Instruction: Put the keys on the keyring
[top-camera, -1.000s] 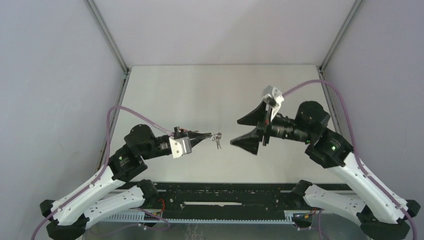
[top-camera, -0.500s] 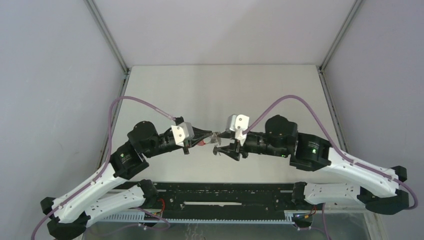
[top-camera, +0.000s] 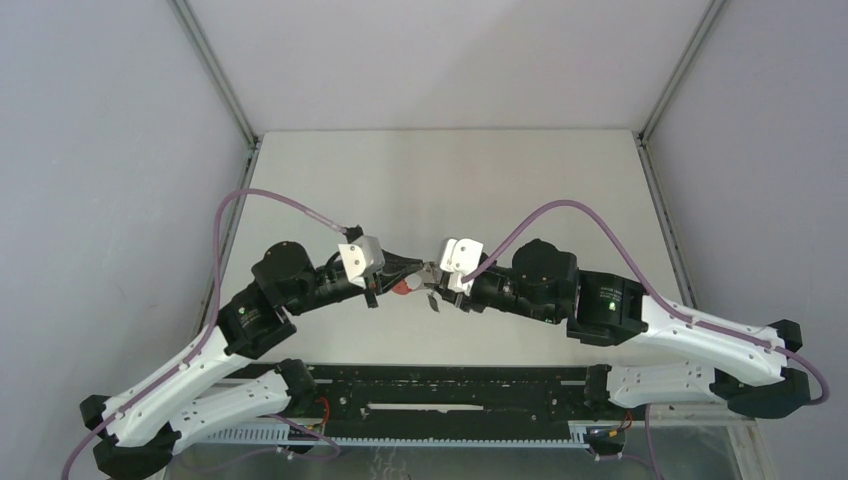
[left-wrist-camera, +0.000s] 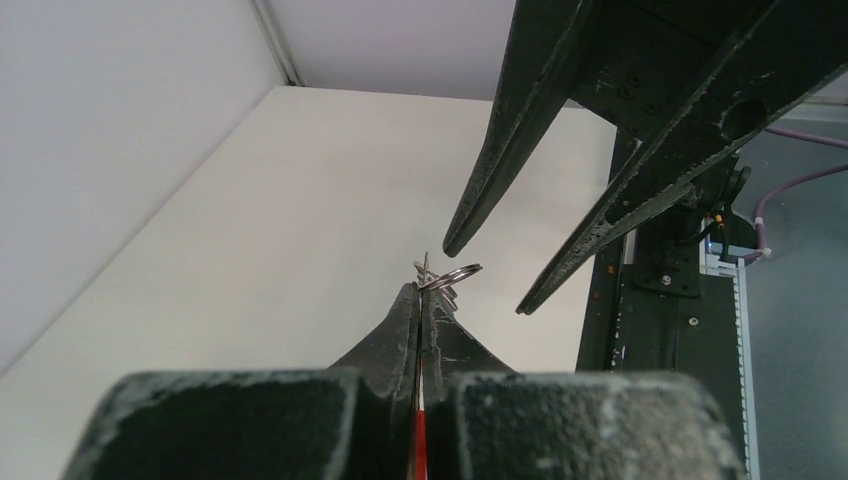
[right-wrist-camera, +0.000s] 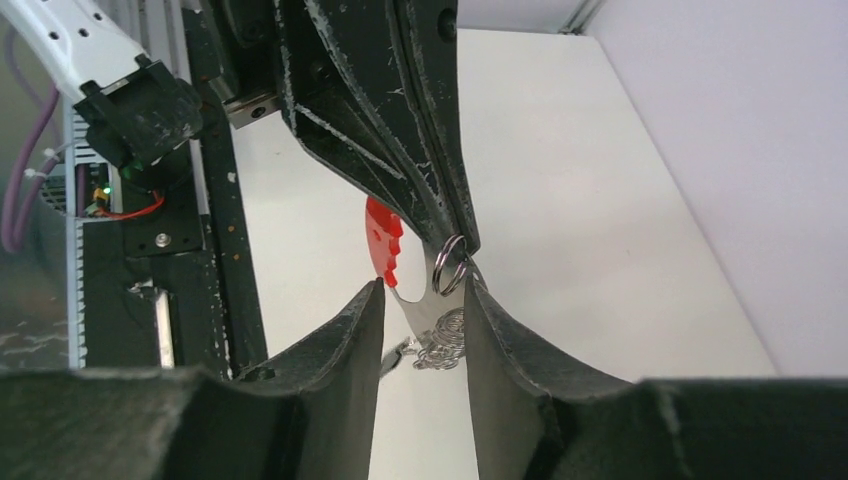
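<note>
My left gripper (top-camera: 424, 271) is shut on the keyring (right-wrist-camera: 420, 300), pinching its silver-grey part. The red shows as a thin sliver between the pads in the left wrist view. The keyring's silver-grey part, a small split ring (left-wrist-camera: 450, 272) and a bunch of small loops (right-wrist-camera: 442, 350) stick out past the left fingertips. My right gripper (right-wrist-camera: 424, 285) meets it head-on, partly closed. Its fingertips are still apart, on either side of the split ring. A small dark metal piece (right-wrist-camera: 398, 352) hangs under the loops; I cannot tell if it is a key.
Both arms meet in mid-air above the white table (top-camera: 450, 180), near its front. The black base rail (top-camera: 450, 385) runs along the near edge. Purple cables (top-camera: 560, 208) arch over both arms. Grey walls close in the left, right and back sides.
The right arm has swung in from the right and its jaws have gone from wide open to closing across the keyring. The left gripper stays shut and has shifted slightly.
</note>
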